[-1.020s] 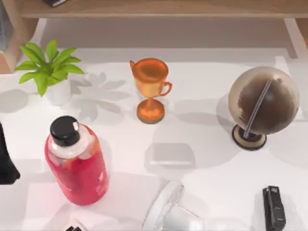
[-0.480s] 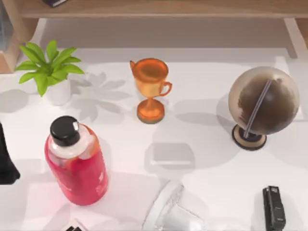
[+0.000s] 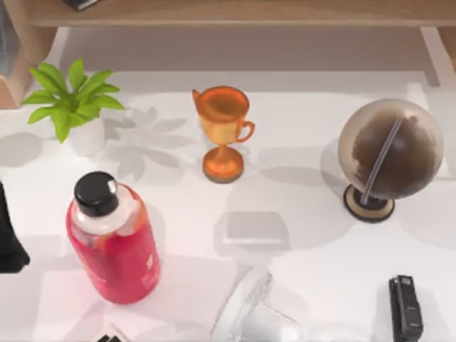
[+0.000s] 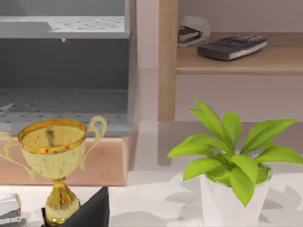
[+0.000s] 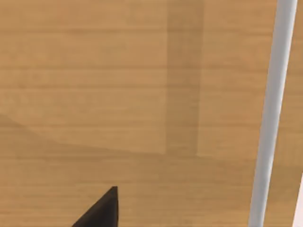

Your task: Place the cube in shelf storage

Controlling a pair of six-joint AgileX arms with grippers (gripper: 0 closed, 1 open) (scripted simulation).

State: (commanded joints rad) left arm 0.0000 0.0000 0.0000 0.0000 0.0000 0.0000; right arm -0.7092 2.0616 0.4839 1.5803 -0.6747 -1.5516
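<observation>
The cube is out of view. The shelf storage runs along the table's far edge as a light-brown board, with an upright panel at the far left. In the left wrist view the shelf storage stands behind the plant and holds a dark remote-like device. My left arm is a dark shape at the table's left edge, and one black fingertip of it shows. The right wrist view looks closely at light-brown wood, with one black fingertip low in the picture.
On the white table stand a potted plant, an orange trophy, a globe and a red bottle. A flat translucent grey block lies mid-table, a clear object sits at the front edge, and a black stapler is front right.
The clear object at the front edge has shifted very slightly. Nothing else has visibly moved.
</observation>
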